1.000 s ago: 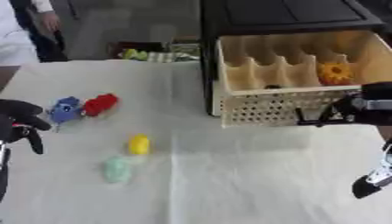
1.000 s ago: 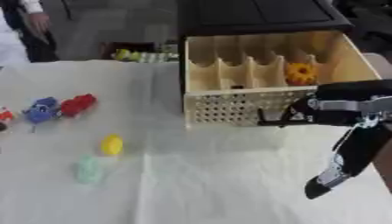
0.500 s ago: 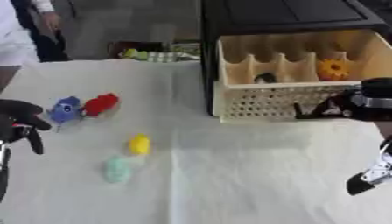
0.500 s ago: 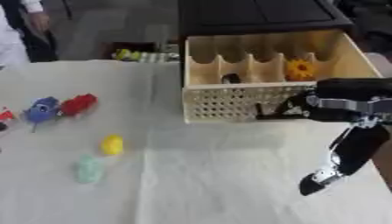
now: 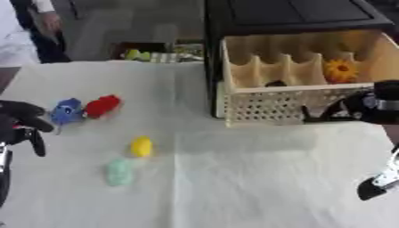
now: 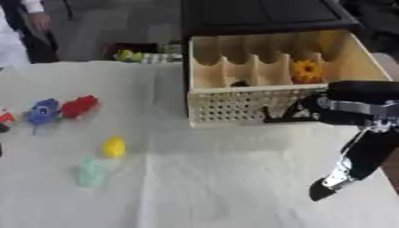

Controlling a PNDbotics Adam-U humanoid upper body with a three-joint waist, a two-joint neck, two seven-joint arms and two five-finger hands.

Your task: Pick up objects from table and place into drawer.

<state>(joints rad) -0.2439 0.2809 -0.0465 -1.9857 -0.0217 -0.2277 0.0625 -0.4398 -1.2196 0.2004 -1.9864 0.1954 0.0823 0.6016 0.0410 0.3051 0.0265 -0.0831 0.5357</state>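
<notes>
**Hanging by the drawer, toys on the cloth**

Reaching in from the right, our right hand (image 6: 336, 180) hangs well above the white-covered desk (image 6: 218, 178), in front of the drawer (image 6: 257, 104); we cannot tell how its fingers stand. Our right hand crosses the drawer's perforated front.

Our left hand (image 5: 22, 122) shows at the left edge, fingers open and holding nothing, just beside the blue toy (image 5: 66, 111).

We see the wooden drawer pulled open from a black cabinet (image 5: 288, 15), split by dividers into compartments. An orange flower-shaped object (image 6: 307, 70) lies in a right-hand compartment, and something small and dark (image 6: 239, 83) lies in a middle one.

On the desk the blue toy touches a red toy (image 5: 102, 105). Nearer us lie a yellow object (image 5: 141, 146) and a pale green object (image 5: 118, 171), close together.
</notes>
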